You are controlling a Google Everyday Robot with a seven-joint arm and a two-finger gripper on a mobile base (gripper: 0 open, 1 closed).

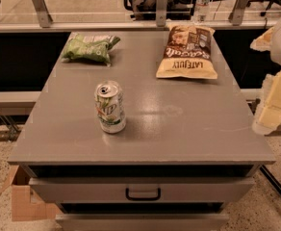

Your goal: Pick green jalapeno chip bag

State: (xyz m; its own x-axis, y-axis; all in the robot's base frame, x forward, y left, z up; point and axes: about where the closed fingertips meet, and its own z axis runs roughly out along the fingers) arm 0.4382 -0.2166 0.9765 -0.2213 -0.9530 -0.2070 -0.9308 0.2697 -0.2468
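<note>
1. Tool: at the right edge of the frame, just beyond the desk's right rim and well apart from the green bag. It is spread fully open.
2. Green bag: upper left of the frame, lying flat near the desk's far left corner. Its long axis runs left-right, with the crimped end pointing right toward the brown bag.
3. Can: upright, left of centre, apart from both bags.

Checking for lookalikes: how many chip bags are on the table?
2: the green jalapeno chip bag far left, the brown-and-yellow chip bag far right. The gripper sits at the picture's right edge.
</note>
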